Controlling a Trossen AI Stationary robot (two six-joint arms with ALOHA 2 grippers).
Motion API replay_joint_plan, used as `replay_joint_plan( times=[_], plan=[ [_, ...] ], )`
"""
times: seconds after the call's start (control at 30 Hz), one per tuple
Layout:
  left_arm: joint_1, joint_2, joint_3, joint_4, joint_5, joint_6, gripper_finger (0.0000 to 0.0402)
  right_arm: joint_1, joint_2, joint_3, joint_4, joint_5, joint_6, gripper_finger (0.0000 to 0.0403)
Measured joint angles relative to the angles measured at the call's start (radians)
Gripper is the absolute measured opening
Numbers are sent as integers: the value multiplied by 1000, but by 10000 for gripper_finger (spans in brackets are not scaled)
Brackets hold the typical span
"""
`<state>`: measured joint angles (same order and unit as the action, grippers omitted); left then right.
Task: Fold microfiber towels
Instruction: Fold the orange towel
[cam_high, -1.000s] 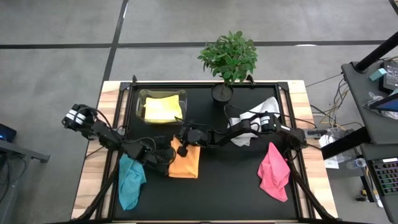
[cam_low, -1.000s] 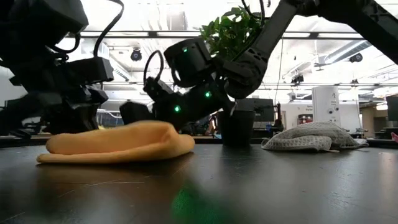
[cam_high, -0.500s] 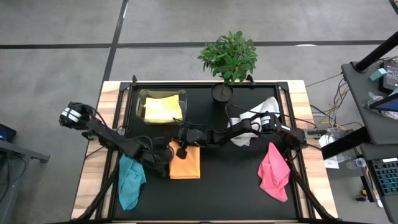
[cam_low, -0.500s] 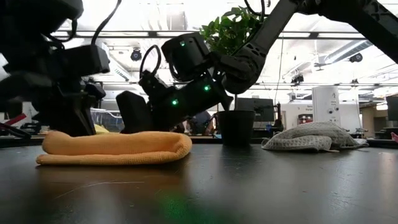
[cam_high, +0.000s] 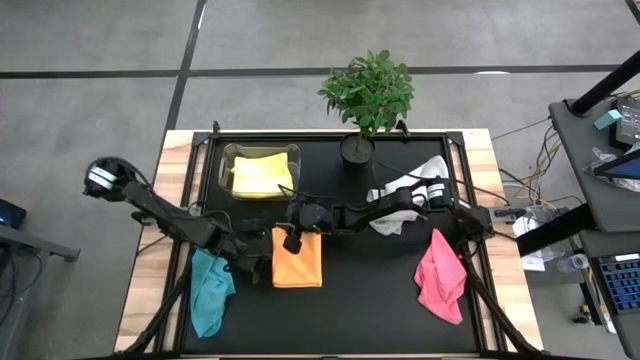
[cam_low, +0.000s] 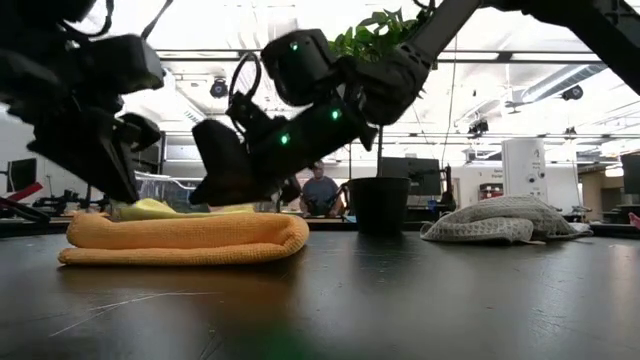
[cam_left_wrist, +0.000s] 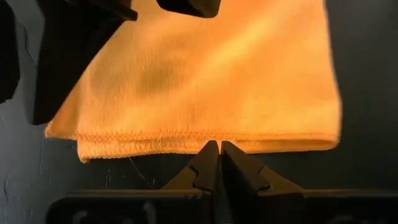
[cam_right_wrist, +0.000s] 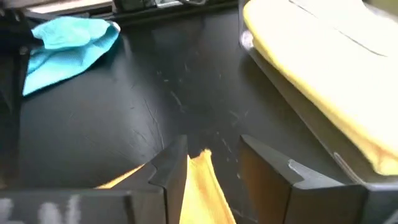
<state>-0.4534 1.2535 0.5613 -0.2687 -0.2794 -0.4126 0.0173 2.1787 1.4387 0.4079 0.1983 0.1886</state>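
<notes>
The orange towel (cam_high: 297, 258) lies folded flat on the black mat, left of centre. My left gripper (cam_left_wrist: 219, 149) is shut and hangs just above the towel's hemmed left edge (cam_low: 90, 232), clear of it. Over the towel's far edge my right gripper (cam_right_wrist: 211, 163) is open; the towel's corner (cam_right_wrist: 202, 180) shows below and between its fingers, and in the low view the gripper (cam_low: 225, 190) is clear of the cloth. The teal towel (cam_high: 210, 290), pink towel (cam_high: 440, 278) and white-grey towel (cam_high: 405, 195) lie crumpled on the mat. The yellow towel (cam_high: 260, 175) rests in the clear box.
A potted plant (cam_high: 368, 95) stands at the mat's far edge, its pot (cam_high: 356, 150) just behind my right arm. The clear box (cam_high: 226, 160) is at the far left. Bare mat (cam_high: 370, 290) lies between the orange and pink towels.
Both grippers have risen off the orange towel: the left one has drawn back toward the table's left edge, and the right one has lifted from the far edge. The towel's humped top has sunk, and it now lies flat and folded.
</notes>
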Motion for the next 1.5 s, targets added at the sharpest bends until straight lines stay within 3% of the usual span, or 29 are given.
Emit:
replay_joint_plan(
  times=[0.2,0.43,0.7,0.87,1.2,1.5],
  plan=[
    [0,-15,3,124,-1,-27,6,28,-62,-1,-96,4,-35,136],
    [-36,107,2,294,-1,-29,6,66,-90,-6,-194,3,-78,89],
    [-87,253,5,314,94,-158,6,54,-53,-87,-124,4,-70,17],
    [-109,302,16,330,101,-184,6,47,-32,-130,-27,11,-42,9],
    [-111,210,15,286,134,-154,6,60,-96,-133,-61,10,-69,9],
    [-111,151,21,304,124,-158,6,169,-192,-133,-214,4,-67,8]
  ],
)
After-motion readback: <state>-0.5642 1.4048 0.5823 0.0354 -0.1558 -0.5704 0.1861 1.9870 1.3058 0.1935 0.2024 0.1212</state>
